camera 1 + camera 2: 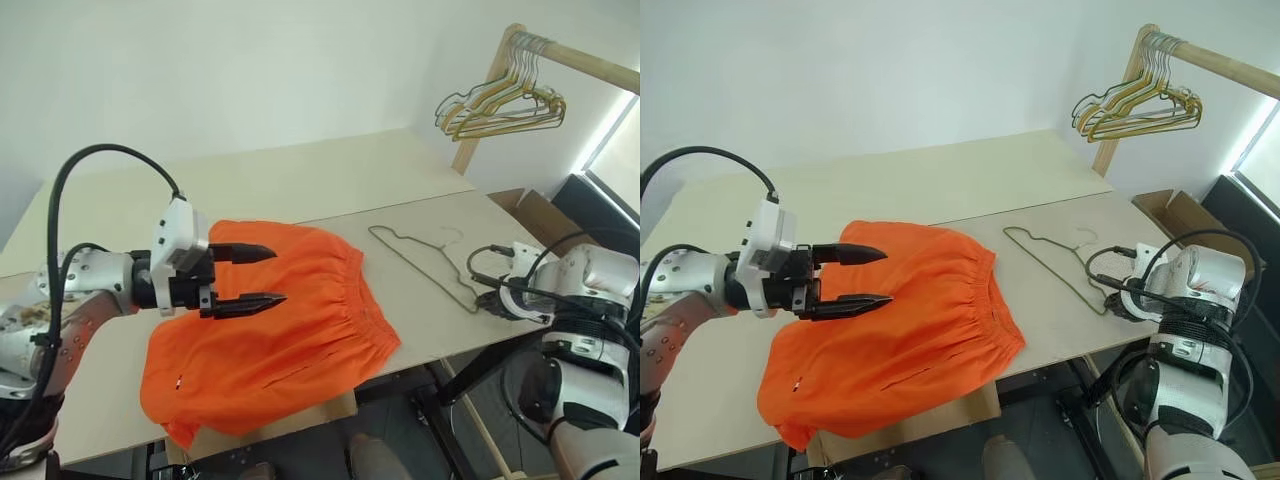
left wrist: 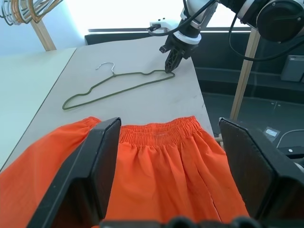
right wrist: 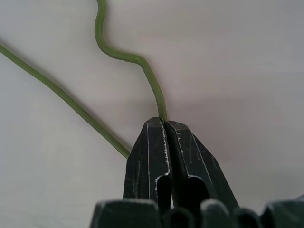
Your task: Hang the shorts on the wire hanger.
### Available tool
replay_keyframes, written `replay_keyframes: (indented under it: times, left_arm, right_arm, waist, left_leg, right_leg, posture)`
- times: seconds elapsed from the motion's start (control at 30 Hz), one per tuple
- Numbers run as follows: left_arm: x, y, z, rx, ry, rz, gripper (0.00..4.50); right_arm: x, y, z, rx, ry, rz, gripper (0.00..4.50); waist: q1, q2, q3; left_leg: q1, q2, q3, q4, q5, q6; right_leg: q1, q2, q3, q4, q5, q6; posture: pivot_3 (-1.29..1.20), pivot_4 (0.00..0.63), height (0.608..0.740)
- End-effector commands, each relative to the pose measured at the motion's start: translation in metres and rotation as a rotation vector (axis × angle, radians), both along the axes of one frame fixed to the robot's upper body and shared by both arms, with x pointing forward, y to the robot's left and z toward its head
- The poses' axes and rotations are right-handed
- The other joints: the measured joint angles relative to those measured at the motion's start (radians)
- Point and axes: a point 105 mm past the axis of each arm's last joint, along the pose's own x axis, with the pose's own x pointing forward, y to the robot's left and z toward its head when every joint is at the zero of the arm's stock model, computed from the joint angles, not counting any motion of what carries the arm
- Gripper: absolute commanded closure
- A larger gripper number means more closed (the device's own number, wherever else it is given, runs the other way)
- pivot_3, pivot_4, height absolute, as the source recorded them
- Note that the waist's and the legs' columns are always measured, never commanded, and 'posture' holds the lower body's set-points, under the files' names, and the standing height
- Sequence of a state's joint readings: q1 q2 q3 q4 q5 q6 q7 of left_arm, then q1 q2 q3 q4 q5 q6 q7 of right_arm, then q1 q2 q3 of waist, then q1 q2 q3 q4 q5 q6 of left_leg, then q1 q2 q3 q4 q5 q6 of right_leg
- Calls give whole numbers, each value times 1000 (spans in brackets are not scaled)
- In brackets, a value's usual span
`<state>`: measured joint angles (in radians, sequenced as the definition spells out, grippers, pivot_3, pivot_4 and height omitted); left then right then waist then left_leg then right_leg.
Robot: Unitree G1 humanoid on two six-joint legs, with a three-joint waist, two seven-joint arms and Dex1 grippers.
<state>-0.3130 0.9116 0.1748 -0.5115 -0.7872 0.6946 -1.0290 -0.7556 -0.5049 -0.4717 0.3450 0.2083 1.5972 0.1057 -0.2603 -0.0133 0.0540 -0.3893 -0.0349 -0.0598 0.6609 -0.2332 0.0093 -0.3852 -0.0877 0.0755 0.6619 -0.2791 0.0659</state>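
The shorts (image 1: 265,330) lie on the table (image 1: 300,180) before me, toward my left, my left gripper (image 1: 262,275) above them. To their right on the table lies the wire hanger (image 1: 420,262), my right gripper (image 2: 170,65) at its right-hand corner. A bunch of hangers (image 1: 500,105) hangs on a rail (image 1: 580,58) behind the table, to the right.

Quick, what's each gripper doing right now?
Left gripper: open, holding nothing, above the shorts.
Right gripper: shut on the hanger.

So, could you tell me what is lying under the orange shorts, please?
The shorts lie flat on the pale table, one leg overhanging its near edge. Anything beneath the fabric is covered.
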Motion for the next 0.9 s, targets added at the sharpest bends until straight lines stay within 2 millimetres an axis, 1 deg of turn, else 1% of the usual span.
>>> replay_keyframes:
  times: [0.03,0.17,0.27,0.33,0.37,0.43,0.47,0.57,0.73,0.9]
  left_arm:
    - [-4,0,8,8,-50,-9,932]
    - [-5,-2,6,10,-43,-18,932]
    - [-6,-3,5,17,-42,-32,932]
    - [-6,-3,6,22,-44,-36,932]
    - [-5,-2,6,23,-45,-37,932]
    - [-5,-2,6,26,-47,-39,932]
    - [-5,-2,6,26,-48,-41,932]
    - [-5,-2,6,28,-50,-44,932]
    - [-6,-2,5,29,-51,-44,932]
    - [-7,-1,6,29,-51,-38,932]
  right_arm:
    - [-3,9,4,34,-86,-7,4451]
    - [-9,4,6,-4,-130,-68,4451]
    - [-17,6,0,-34,-112,-17,4451]
    - [-22,11,-3,-28,-104,33,3933]
    - [-23,13,-3,-37,-103,54,3753]
    - [-24,16,-2,-41,-104,83,3047]
    - [-25,16,0,-72,-100,96,2676]
    - [-22,9,3,-115,-83,73,1667]
    - [-13,1,9,-172,-66,39,1667]
    - [-2,-5,5,-215,-51,37,1667]
  waist:
    - [2,0,0]
    - [0,0,0]
    - [3,0,0]
    - [6,0,0]
    - [6,0,0]
    - [5,0,0]
    - [5,0,0]
    - [5,0,0]
    - [19,0,0]
    - [28,0,0]
  left_leg:
    - [0,0,0,0,0,0]
    - [0,0,0,0,0,0]
    - [0,0,0,0,0,0]
    - [0,0,0,0,0,0]
    - [0,0,0,0,0,0]
    - [1,0,0,0,0,0]
    - [1,0,0,0,0,0]
    - [1,1,0,0,0,0]
    - [0,0,1,0,0,0]
    - [0,0,2,0,0,0]
  right_leg:
    - [0,0,0,0,0,0]
    - [0,0,1,0,0,0]
    - [0,0,0,0,0,0]
    - [0,0,0,-1,0,0]
    - [1,0,0,-1,0,0]
    - [1,0,0,-2,0,0]
    - [1,0,0,-2,0,0]
    - [1,1,0,-2,0,0]
    - [1,1,0,-3,0,0]
    - [1,1,1,-4,0,0]
  posture:
    - [-209,40,740]
    - [-220,35,740]
    - [-222,32,740]
    - [-221,29,740]
    - [-221,28,740]
    - [-220,25,740]
    - [-219,24,740]
    - [-214,23,740]
    - [-206,23,740]
    - [-194,25,740]
